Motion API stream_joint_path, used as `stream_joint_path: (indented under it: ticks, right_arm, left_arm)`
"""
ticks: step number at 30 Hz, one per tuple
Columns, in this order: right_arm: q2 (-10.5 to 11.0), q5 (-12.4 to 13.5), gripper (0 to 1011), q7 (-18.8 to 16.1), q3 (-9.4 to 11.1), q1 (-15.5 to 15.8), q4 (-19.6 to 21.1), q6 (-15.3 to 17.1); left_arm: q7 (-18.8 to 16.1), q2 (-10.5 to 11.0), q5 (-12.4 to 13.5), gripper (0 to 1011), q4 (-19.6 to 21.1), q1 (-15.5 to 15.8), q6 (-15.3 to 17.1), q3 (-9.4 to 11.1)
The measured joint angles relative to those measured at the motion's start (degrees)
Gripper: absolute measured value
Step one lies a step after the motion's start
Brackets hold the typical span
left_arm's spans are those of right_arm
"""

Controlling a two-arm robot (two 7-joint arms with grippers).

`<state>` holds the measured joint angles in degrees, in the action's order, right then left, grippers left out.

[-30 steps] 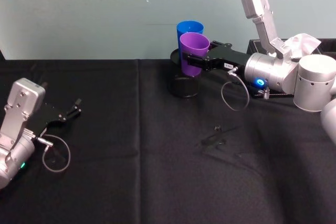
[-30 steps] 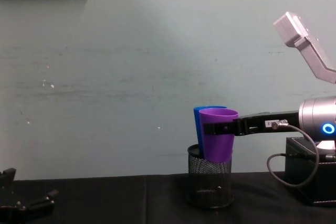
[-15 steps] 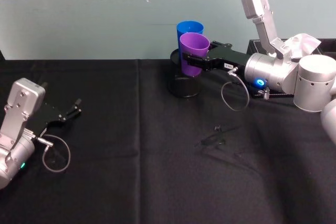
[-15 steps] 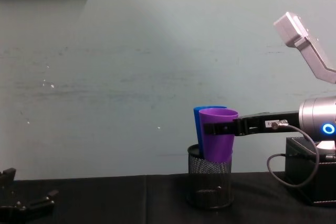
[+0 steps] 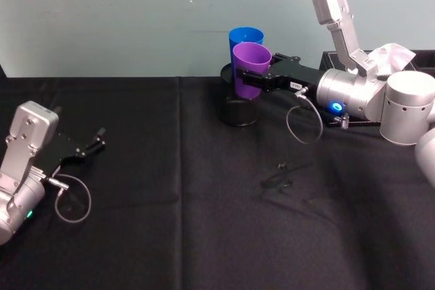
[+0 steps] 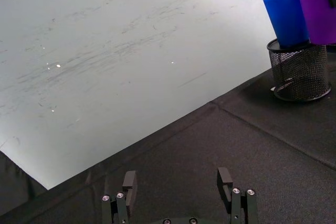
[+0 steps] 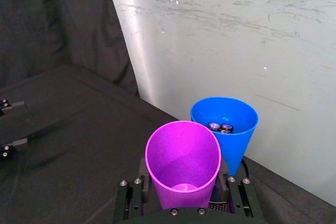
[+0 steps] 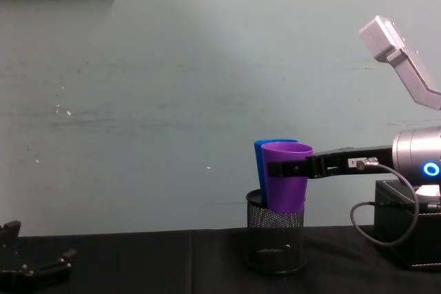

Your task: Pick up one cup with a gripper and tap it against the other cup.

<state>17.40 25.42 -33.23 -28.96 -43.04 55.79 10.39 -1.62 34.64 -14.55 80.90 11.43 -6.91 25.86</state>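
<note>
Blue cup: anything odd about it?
Yes: the bright blue plastic tumbler stands in a black mesh pen holder, not on the table, with two small battery-like cylinders inside. The right gripper holds the purple plastic tumbler beside it.

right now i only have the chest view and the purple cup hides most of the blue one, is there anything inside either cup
observer: Yes. In the right wrist view the blue cup has a few small dark items at its bottom; the purple cup is empty.
operator: are the two rims touching
observer: In the head view the purple rim sits against the blue cup's near side, with the right gripper clamped round the purple cup. I cannot tell whether a sliver of gap is left.
operator: is the left arm in the way
observer: No. The left gripper lies open, low over the left side of the table, far from both cups.
</note>
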Motion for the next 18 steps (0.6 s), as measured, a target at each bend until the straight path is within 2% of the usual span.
stream_joint_path:
  ticks: [18]
  right_arm:
    - [0.0, 0.0, 726, 0.0, 0.0, 0.0, 0.0, 0.0]
  left_arm:
    - [0.0, 0.0, 0.0, 1000, 0.0, 0.0, 0.0, 0.0]
